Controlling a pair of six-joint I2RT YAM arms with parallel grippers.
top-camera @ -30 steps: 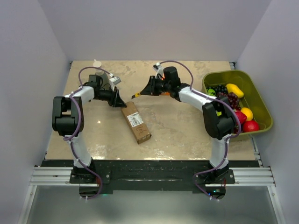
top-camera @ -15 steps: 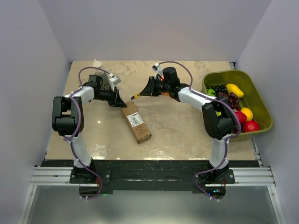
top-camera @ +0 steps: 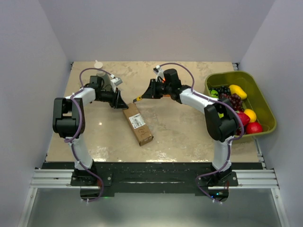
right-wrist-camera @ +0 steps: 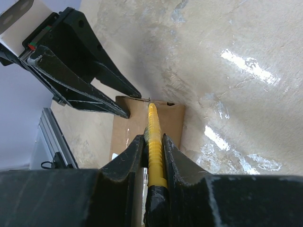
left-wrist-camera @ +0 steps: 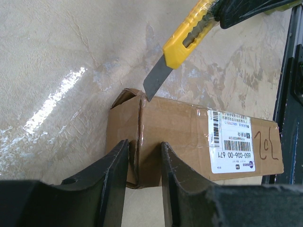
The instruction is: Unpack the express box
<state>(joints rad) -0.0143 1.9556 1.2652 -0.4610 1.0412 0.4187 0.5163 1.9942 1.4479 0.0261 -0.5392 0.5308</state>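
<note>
Pale walls close in a beige marbled surface [top-camera: 180, 127], with a green basket [top-camera: 265, 101] of fruit at its right edge. The express box [top-camera: 138, 124] lies left of the middle, slanted, its far end toward the far-left corner.

The step in hand looks like slitting the tape. The right pincer [right-wrist-camera: 152, 142] is clenched on a yellow utility knife [left-wrist-camera: 189, 35]. The left pincer [left-wrist-camera: 143, 146] stands partly open, its fingertips pinched on the box's far end as a brace.

The next move calls for a shallow draw along the taped seam toward the label [left-wrist-camera: 232, 142], with the brace kept firm.

The left wrist view shows the blade [left-wrist-camera: 154, 78], its tip at the seam by the end flap. The right wrist view looks down the handle and hides the blade. The overhead view places the box on the surface.
</note>
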